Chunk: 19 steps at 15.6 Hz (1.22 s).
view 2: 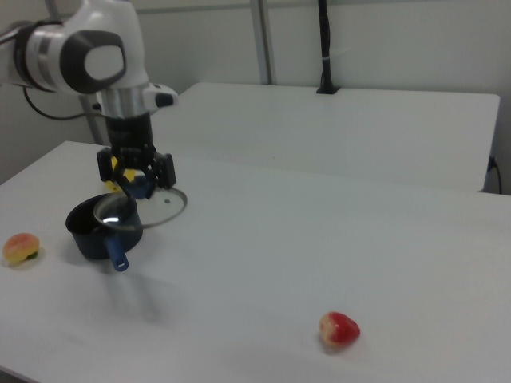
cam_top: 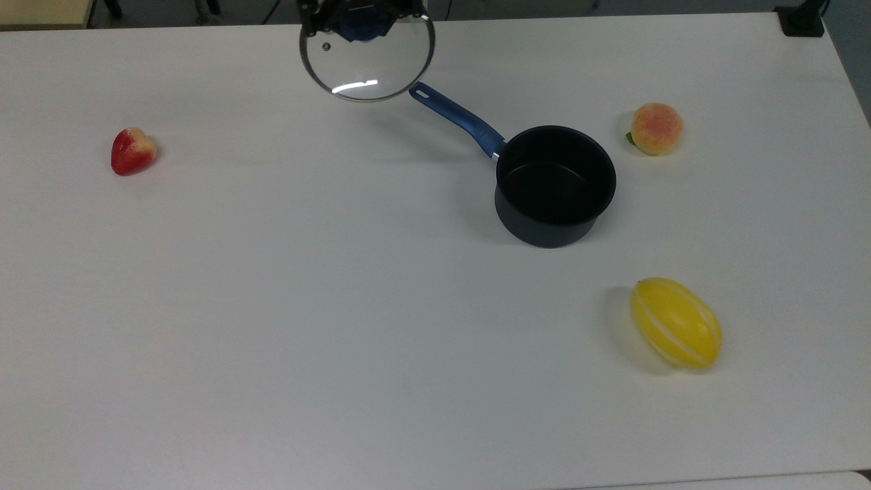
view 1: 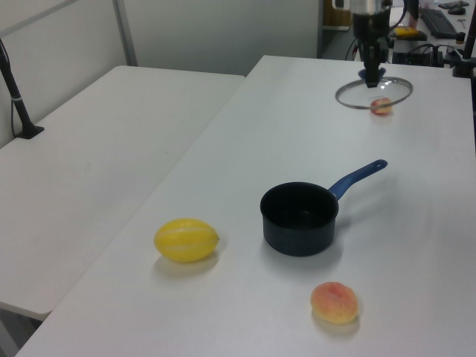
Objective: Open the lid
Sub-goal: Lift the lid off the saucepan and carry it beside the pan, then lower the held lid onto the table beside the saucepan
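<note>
The clear glass lid point(cam_top: 367, 58) with a silver rim hangs in the air, held by its blue knob in my gripper point(cam_top: 363, 24) at the top view's upper edge. It is well clear of the dark saucepan point(cam_top: 555, 185), to the top view's left of the pan's blue handle point(cam_top: 454, 119). In the left view the lid point(view 1: 373, 92) floats far back above the table under the gripper point(view 1: 371, 73). The right view has the lid point(view 2: 142, 209) in front of the open saucepan point(view 2: 89, 229), level, with the gripper point(view 2: 137, 182) shut on the knob.
On the white table point(cam_top: 306, 306) lie a red strawberry point(cam_top: 133, 151) at the top view's left, a peach point(cam_top: 656, 128) right of the pan, and a yellow melon point(cam_top: 676, 322) lower right. A second table point(view 1: 89, 149) stands at the left view's left.
</note>
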### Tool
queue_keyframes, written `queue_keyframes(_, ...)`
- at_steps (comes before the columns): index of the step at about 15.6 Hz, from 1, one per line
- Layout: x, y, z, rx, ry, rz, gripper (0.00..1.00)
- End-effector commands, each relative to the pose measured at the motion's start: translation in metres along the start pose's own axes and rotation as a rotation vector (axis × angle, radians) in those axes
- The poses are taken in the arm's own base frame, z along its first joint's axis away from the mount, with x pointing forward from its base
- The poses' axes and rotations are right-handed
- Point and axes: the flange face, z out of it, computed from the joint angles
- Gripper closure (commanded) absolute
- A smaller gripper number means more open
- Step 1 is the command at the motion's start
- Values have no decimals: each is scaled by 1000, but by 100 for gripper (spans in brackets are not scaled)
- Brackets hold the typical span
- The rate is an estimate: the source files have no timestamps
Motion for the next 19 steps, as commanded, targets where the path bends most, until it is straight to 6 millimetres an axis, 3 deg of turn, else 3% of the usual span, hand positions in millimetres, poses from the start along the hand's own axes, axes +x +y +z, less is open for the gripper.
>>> queue_keyframes(1, -13, 29, 23, 31, 7, -95, 100)
queue_keyframes(4, -13, 42, 75, 29, 20, -78, 100)
queue_keyframes(10, -9, 57, 160, 3, 55, -54, 100)
queue_keyframes(19, 0, 58, 207, -25, 78, -62, 100)
